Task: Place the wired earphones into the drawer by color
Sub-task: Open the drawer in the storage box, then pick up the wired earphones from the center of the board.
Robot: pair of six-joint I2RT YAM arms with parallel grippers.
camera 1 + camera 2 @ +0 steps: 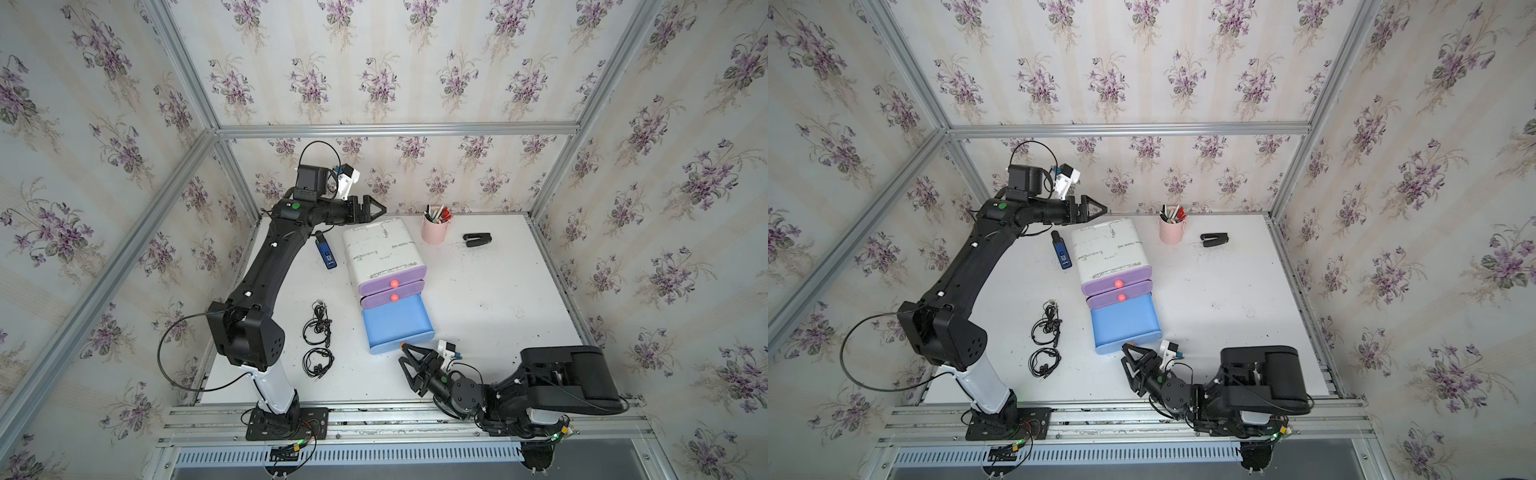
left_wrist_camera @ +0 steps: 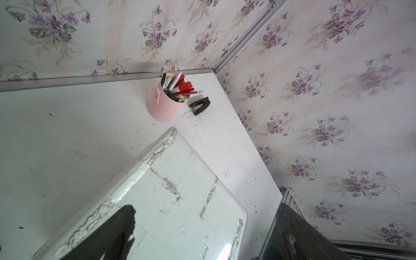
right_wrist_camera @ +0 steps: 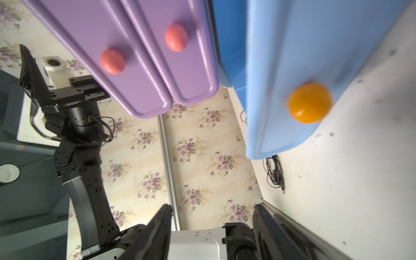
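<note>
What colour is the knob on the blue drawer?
Orange knob, clearest in the right wrist view.

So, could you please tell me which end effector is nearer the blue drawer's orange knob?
Right. The right end effector is just in front of the orange knob; the left end effector is at the drawer unit's far back corner.

my right pincer (image 1: pixel 401 353) hangs, jaws parted, beside the front of the pulled-out blue drawer (image 1: pixel 397 322). two black earphone bundles (image 1: pixel 318 328) lie between it and my left arm (image 1: pixel 249 332).
</note>
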